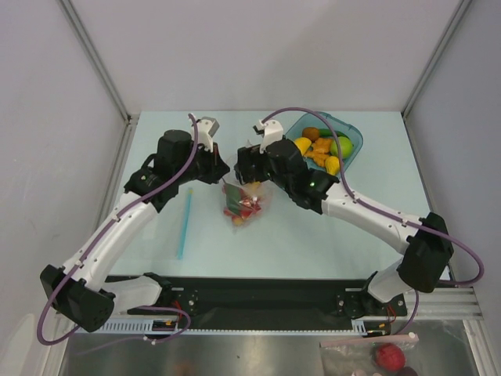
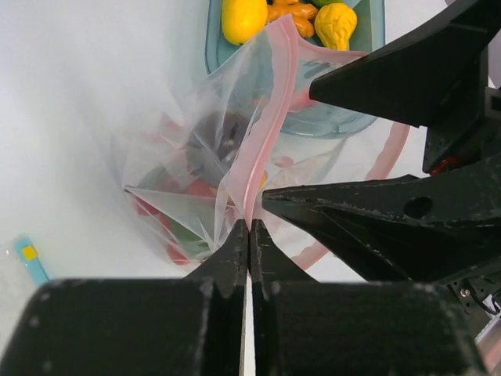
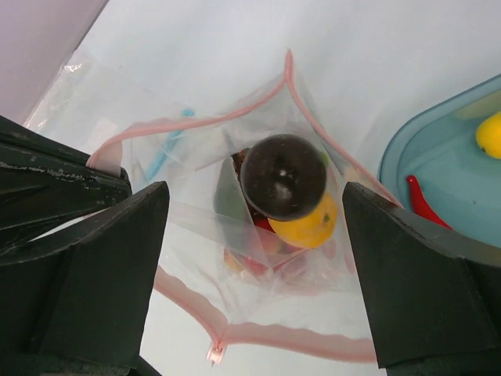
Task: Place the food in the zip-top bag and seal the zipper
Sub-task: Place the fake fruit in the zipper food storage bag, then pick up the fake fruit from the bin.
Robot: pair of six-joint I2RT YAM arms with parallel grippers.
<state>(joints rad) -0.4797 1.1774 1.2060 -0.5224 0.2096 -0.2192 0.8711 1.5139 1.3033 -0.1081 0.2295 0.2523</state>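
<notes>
Could go wrong here in a few ways: with only one edge of the bag pinched, risks letting the mouth sag shut, sending the next piece off the film and onto the surface; risks tugging the light bag sideways or tipping it by brushing the film while pulling away; risks a poor seal later by piling pieces high against the zipper. Grips that pink strip with the left hand, closed tight on it at lower centre of the left wrist view, lifting that edge up. Holds the right hand spread wide and empty straight above the open mouth, one finger at each side of the right wrist view, seemingly clear of the film. Shows a dark plum inside the bag, mid-frame in that view between the two fingers, resting on a yellow-orange piece with red bits lower down. Places the bag at the centre of the top view, between both hands, just lower left of the teal tray. Leaves yellow, orange and green food in that tray, so loading looks unfinished and sealing not yet begun.
</notes>
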